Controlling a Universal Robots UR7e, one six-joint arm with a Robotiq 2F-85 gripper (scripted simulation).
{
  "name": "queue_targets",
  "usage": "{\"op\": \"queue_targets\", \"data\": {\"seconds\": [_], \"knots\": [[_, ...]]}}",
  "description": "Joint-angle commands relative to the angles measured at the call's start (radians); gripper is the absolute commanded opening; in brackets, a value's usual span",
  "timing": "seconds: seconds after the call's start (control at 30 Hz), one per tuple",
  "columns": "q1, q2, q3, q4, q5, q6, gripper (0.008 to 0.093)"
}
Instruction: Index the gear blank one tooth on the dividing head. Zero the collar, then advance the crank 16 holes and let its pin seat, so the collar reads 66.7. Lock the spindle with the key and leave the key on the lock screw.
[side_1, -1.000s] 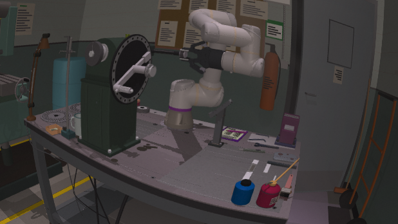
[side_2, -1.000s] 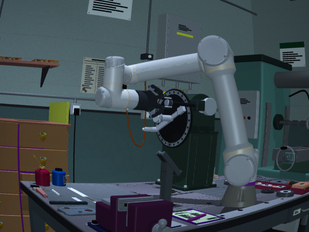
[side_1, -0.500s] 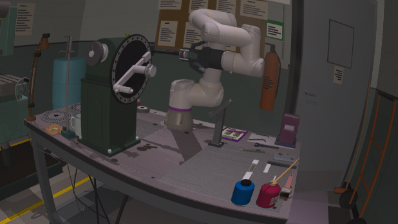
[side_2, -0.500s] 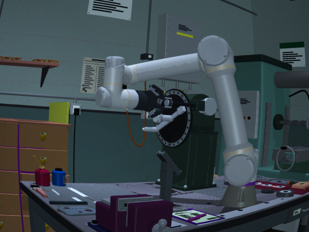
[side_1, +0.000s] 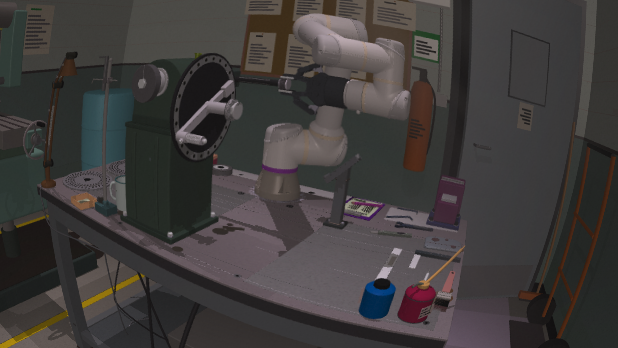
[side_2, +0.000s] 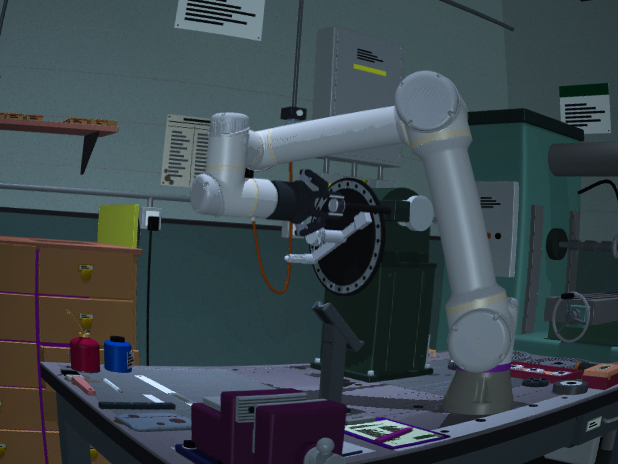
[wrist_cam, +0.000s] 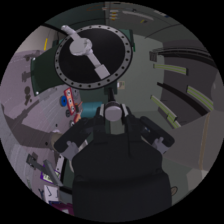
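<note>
My gripper (side_1: 286, 84) (side_2: 334, 205) (wrist_cam: 113, 111) is level with the top of the dark green dividing head (side_1: 167, 150) (side_2: 387, 280), off the edge of its hole plate. The key (side_1: 260, 80) (side_2: 357, 205) (wrist_cam: 112, 106) has a pale knurled head and a dark shank. The shank runs toward the head's body beside the plate. Its far tip is hidden. The round black hole plate (side_1: 200, 107) (wrist_cam: 93, 57) carries the pale crank arm (side_1: 210, 112) (wrist_cam: 86, 57), which lies on a slant with its handle (side_1: 192, 140) at the lower end. The collar (side_1: 233, 109) sits at the crank's hub. The gear blank (side_1: 147, 83) is on the far spindle end. My gripper is closed around the key's head.
Behind the work a board of papers hangs on the wall, with a fire extinguisher (side_1: 419, 122) to the right. A black angled stand (side_1: 340, 192) rises from the bench middle. A purple vice (side_2: 265, 420), blue and red cans (side_1: 397, 300), and small tools sit at the bench's end.
</note>
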Motion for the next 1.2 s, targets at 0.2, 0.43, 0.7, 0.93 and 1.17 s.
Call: {"op": "queue_targets", "data": {"seconds": [0.2,0.43,0.7,0.93,1.17], "knots": [[-0.001,-0.002,-0.001,0.001,0.000,0.022,0.0080],[-0.001,-0.002,-0.001,0.001,0.000,0.035,0.0080],[-0.001,-0.002,-0.001,0.001,0.000,0.043,0.0080],[-0.001,-0.002,-0.001,0.001,0.000,0.046,0.0080],[-0.001,-0.002,-0.001,0.001,0.000,0.046,0.0080]]}}
